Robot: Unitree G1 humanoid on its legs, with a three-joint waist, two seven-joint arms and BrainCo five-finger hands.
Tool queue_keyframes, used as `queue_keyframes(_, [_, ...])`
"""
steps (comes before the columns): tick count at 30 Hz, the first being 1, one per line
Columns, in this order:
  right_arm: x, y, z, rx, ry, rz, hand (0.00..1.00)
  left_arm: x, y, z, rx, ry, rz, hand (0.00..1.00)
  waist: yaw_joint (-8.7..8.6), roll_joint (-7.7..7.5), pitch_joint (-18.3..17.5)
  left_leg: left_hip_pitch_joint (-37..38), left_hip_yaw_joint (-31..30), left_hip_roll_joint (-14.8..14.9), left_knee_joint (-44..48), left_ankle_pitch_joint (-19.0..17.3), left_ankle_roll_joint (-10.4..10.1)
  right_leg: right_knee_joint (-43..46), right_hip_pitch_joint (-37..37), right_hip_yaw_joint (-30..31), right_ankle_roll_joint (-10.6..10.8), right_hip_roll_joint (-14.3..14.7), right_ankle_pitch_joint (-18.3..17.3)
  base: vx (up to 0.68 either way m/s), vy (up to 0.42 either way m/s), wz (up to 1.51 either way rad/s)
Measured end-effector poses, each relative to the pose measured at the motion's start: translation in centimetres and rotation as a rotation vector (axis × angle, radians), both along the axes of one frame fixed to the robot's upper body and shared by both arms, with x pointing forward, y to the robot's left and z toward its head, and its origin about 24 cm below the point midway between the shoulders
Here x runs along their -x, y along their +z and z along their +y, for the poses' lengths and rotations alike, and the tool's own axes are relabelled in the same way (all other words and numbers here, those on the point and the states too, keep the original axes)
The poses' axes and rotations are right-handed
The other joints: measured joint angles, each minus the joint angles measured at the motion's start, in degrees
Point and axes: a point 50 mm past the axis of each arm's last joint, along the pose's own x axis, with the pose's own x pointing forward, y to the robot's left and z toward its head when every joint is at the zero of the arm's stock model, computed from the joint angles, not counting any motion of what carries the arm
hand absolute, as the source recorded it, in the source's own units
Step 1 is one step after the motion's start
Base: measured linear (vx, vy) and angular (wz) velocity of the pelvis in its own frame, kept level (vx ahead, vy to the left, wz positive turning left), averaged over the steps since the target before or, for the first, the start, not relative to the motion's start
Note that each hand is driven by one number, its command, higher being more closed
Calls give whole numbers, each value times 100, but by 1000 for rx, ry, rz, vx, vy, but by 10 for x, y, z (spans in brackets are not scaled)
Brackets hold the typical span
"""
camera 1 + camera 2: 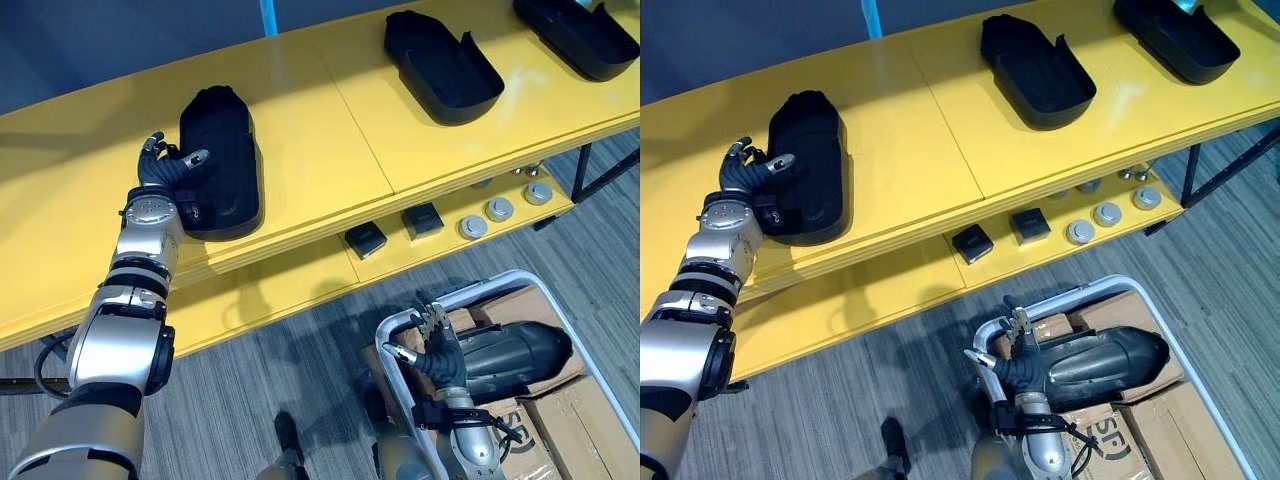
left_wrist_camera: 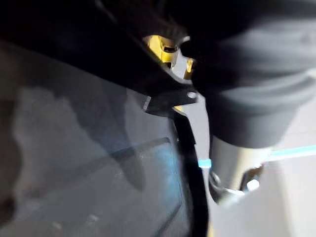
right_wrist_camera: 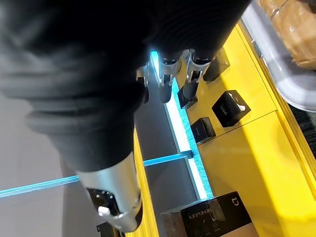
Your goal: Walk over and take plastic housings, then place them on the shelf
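1. Setting: a dark blue wall backs a two-tier yellow shelf [image 1: 330,130] standing on grey carpet. Small black blocks [image 1: 365,240] and round grey discs [image 1: 473,227] sit on the lower tier.
2. Task's thing: the leftmost housing [image 1: 225,150] lies flat on the top tier, its near end close to the front edge. Two further housings [image 1: 445,65] lie well apart from it to the right on the same tier. A fourth housing [image 1: 515,355] lies in the trolley [image 1: 500,283] on cardboard boxes [image 1: 570,420].
3. Left robot hand [image 1: 165,168]: it sits at the middle of the leftmost housing's left side, thumb laid over the top and fingers beside the left wall. It is open and has let go.
4. Left arm: it reaches forward from the lower left, wrist roughly in line with the forearm.
5. Right robot hand [image 1: 437,350]: it hangs low by the trolley rail, just beside the fourth housing, fingers relaxed and holding nothing.
6. Judgement: the placing looks nearly complete. Before you leave the leftmost housing, confirm that its whole base rests on the tier, and push it deeper if the near end sits too close to the edge. Lift the thumb straight off so the housing is not dragged, then draw back along the arm's line.
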Motion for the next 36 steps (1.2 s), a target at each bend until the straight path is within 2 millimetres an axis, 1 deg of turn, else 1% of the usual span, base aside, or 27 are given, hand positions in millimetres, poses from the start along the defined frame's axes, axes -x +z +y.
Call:
queue_keyframes(2, [0, -2, 1, 12, 18, 12, 0, -1, 7, -4, 50, -4, -34, 0, 6, 0, 0, 24, 14, -1, 0, 0, 0, -3, 19, 5, 2, -1, 11, -7, 33, -3])
queue_keyframes(5, [1, -6, 6, 25, 57, 26, 0, 0, 28, -17, 96, -42, -148, 0, 23, -2, 1, 33, 18, -1, -1, 0, 0, -5, 30, 2, 9, -1, 22, -3, 11, 0])
queue_keyframes(7, [0, -9, 6, 33, 64, 43, 0, 4, 49, -26, 116, -70, -265, 0, 31, -2, 0, 65, 20, 0, -2, 0, 0, -44, 77, -7, 12, -3, 49, 0, 0, 0])
queue_keyframes(9, [0, -9, 7, 34, 73, 45, 0, 7, 56, -29, 126, -76, -316, 0, 25, -4, -1, 96, 14, 2, -2, 0, 0, -122, 146, -20, 16, -5, 88, 4, 18, 0])
queue_keyframes(10, [0, -9, 7, 39, 80, 45, 0, 7, 56, -28, 130, -65, -328, 0, 25, -4, -1, 140, 7, 4, -2, 0, 0, -129, 200, -32, 16, -5, 89, 19, 31, 5])
queue_keyframes(13, [1, -10, 10, 55, 123, 46, 0, 8, 39, -25, 147, -41, -297, 0, 36, -4, -12, 225, -83, 12, -2, -1, 0, -222, 382, -147, 17, -8, 107, 15, 19, 14])
queue_keyframes(15, [-2, -7, 12, 63, 144, 30, 0, 13, 31, -22, 173, -36, -302, 0, 60, -6, -16, 231, -129, 11, -3, -1, 0, -245, 419, -181, 18, -10, 107, 3, 15, 13])
queue_keyframes(16, [-4, -5, 13, 66, 152, 19, 0, 18, 27, -20, 193, -32, -324, 0, 82, -6, -20, 230, -175, 5, -3, -1, 0, -253, 431, -194, 22, -17, 110, 9, 24, 12])
queue_keyframes(17, [-8, -2, 14, 68, 156, 4, 0, 32, 17, -24, 171, -7, -369, 0, 163, -10, -48, 230, -206, 2, -3, -1, 0, -273, 463, -234, 25, -23, 112, 13, 23, 13])
queue_keyframes(18, [-9, -1, 14, 70, 159, -1, 0, 38, 12, -27, 163, 5, -385, 0, 187, -12, -81, 230, -222, -6, -3, 2, 1, -290, 487, -269, 27, -17, 113, 34, 27, 23])
queue_keyframes(19, [-12, 2, 15, 85, 165, -19, 0, 58, -7, -32, 157, 36, -410, 0, 229, -6, -174, 239, -294, -7, -4, 3, 1, -298, 534, -340, 28, -18, 110, 72, 28, 23])
queue_keyframes(20, [-17, 7, 17, 101, 171, -50, 100, 85, -32, -39, 125, 85, -422, 0, 347, -5, -311, 249, -341, -2, -4, 7, -3, -301, 565, -390, 34, -14, 103, 67, 22, 24])
queue_keyframes(22, [-24, 14, 19, 103, 173, -86, 100, 106, -51, -45, 103, 121, -408, 0, 434, -1, -378, 259, -389, 0, -4, 10, -9, -298, 602, -470, 35, -15, 93, 45, 20, 16])
queue_keyframes(23, [-32, 22, 21, 102, 174, -126, 100, 126, -68, -50, 97, 146, -385, 0, 557, -3, -456, 255, -409, -1, -5, 13, -13, -298, 606, -484, 32, -16, 87, 21, 25, 16])
queue_keyframes(24, [-40, 26, 24, 99, 175, -149, 100, 145, -82, -53, 98, 170, -366, 0, 640, 1, -514, 253, -477, -11, -7, 25, -27, -296, 627, -511, 31, -24, 72, -13, 24, 21])
queue_keyframes(25, [-46, 29, 26, 98, 175, -166, 100, 158, -89, -57, 100, 184, -361, 0, 666, 10, -542, 251, -526, -18, -9, 29, -27, -294, 654, -568, 29, -33, 55, -31, 19, 26])
queue_keyframes(26, [-50, 30, 27, 97, 173, -174, 100, 166, -93, -60, 105, 190, -355, 0, 689, 23, -558, 251, -547, -19, -13, 29, -27, -290, 680, -635, 33, -38, 44, -63, 18, 34])
queue_keyframes(28, [-60, 29, 28, 88, 148, -167, 100, 192, -106, -71, 98, 198, -340, 0, 839, 75, -634, 234, -699, -34, -36, 25, -31, -249, 729, -786, 53, -58, -18, -86, 20, 35])
queue_keyframes(29, [-63, 28, 29, 91, 143, -163, 100, 197, -109, -72, 94, 201, -330, 0, 859, 86, -644, 227, -735, -43, -37, 25, -32, -237, 735, -812, 72, -64, -42, -90, 21, 30])
queue_keyframes(31, [-73, 27, 30, 101, 127, -153, 100, 212, -126, -72, 97, 231, -260, 0, 964, 141, -710, 114, -867, -83, -39, 37, -46, -245, 704, -951, 80, -103, -45, -90, 25, 32])
queue_keyframes(32, [-77, 27, 30, 104, 121, -150, 100, 214, -131, -72, 97, 236, -242, 0, 978, 154, -718, 72, -917, -92, -39, 53, -51, -241, 697, -1000, 81, -113, -45, -81, 25, 40])
queue_keyframes(33, [-84, 25, 29, 110, 101, -137, 100, 219, -141, -70, 86, 246, -196, 0, 1013, 153, -718, 21, -1007, -108, -39, 86, -43, -237, 699, -1099, 81, -128, -44, -69, 20, 40])
queue_keyframes(34, [-91, 26, 26, 114, 74, -131, 100, 221, -154, -69, 76, 249, -137, 0, 1116, 153, -718, -25, -1075, -117, -38, 117, -33, -233, 690, -1156, 79, -135, -40, -63, 18, 33])
queue_keyframes(36, [-101, 31, 24, 119, 48, -140, 100, 225, -171, -68, 73, 253, -54, 0, 1201, 153, -718, -121, -1168, -130, -37, 172, -37, -235, 653, -1270, 77, -145, -27, -48, 13, 31])
